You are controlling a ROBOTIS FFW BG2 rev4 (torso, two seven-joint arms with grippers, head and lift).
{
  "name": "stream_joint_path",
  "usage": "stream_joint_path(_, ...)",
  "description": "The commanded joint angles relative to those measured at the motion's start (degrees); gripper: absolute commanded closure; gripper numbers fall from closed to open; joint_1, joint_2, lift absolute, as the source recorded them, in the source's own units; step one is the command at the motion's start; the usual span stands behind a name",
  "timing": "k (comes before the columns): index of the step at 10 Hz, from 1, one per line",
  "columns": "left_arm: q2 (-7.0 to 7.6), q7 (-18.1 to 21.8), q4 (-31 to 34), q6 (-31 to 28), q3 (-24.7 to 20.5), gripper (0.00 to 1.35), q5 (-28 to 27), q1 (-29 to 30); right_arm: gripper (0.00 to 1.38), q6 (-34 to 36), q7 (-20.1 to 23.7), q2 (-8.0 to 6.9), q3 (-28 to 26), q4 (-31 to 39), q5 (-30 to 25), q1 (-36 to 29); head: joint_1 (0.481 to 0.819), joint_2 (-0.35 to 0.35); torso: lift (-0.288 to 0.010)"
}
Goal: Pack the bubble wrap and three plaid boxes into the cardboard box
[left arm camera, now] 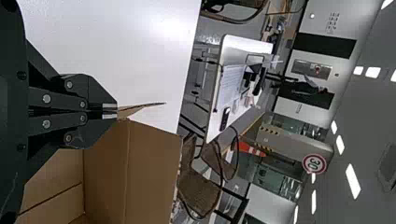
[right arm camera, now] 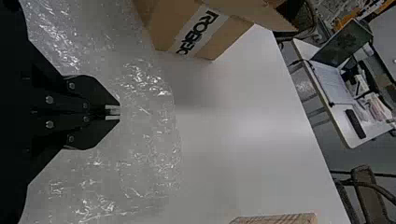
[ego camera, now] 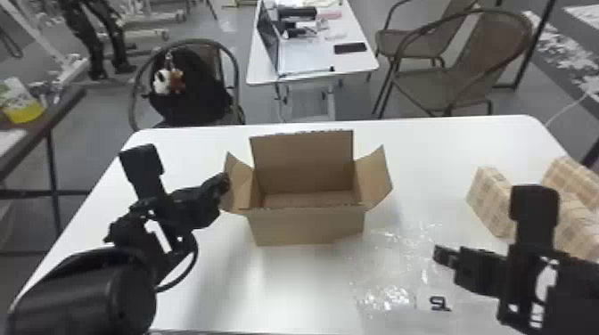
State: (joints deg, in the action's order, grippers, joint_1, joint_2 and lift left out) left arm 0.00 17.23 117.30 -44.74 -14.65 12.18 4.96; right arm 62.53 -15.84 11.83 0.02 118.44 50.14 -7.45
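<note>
The open, empty cardboard box stands mid-table, flaps spread. At its left flap is my left gripper; in the left wrist view the left gripper is shut on that flap. Clear bubble wrap lies flat to the box's front right. My right gripper is above it; in the right wrist view the right gripper is closing on the bubble wrap. Plaid boxes sit at the table's right, partly behind the right gripper.
The white table has bare surface behind and left of the cardboard box. Beyond its far edge are chairs, one holding a black bag, and a smaller table with a laptop.
</note>
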Motion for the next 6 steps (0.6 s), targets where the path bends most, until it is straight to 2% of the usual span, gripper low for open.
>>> stream_joint_path(1,-0.15,0.0,-0.3,0.0,0.3,1.21,-0.2,0.0,1.17,4.4,-1.4,1.18,-2.7,-1.3,9.1,1.8,0.695,0.144,-0.132)
stream_joint_path(2,-0.15,-0.1,-0.4,0.1,0.5,1.21,-0.2,0.0,1.17,8.0,-6.4,1.09,-6.4,-0.2,17.2,3.1,0.695,0.146,-0.132)
stream_joint_path(3,-0.15,-0.2,-0.4,0.2,0.5,1.21,-0.5,0.0,1.17,12.7,-12.8,1.18,-12.2,1.3,28.3,5.1,0.695,0.143,-0.132)
stream_joint_path(4,-0.15,-0.4,-0.4,0.2,0.8,1.21,-0.8,-0.1,1.17,15.6,-19.7,1.53,-16.5,0.7,42.1,7.0,0.695,0.128,-0.132)
stream_joint_path(5,-0.15,-0.5,-0.4,0.0,0.9,1.21,-1.2,-0.1,1.17,14.5,-22.9,2.94,-16.8,-0.8,54.1,8.0,0.695,0.113,-0.132)
stream_joint_path(6,-0.15,-0.8,-0.4,-0.2,1.4,1.21,-1.5,-0.4,1.17,14.0,-23.0,4.35,-15.7,-2.5,61.4,9.3,0.695,0.121,-0.132)
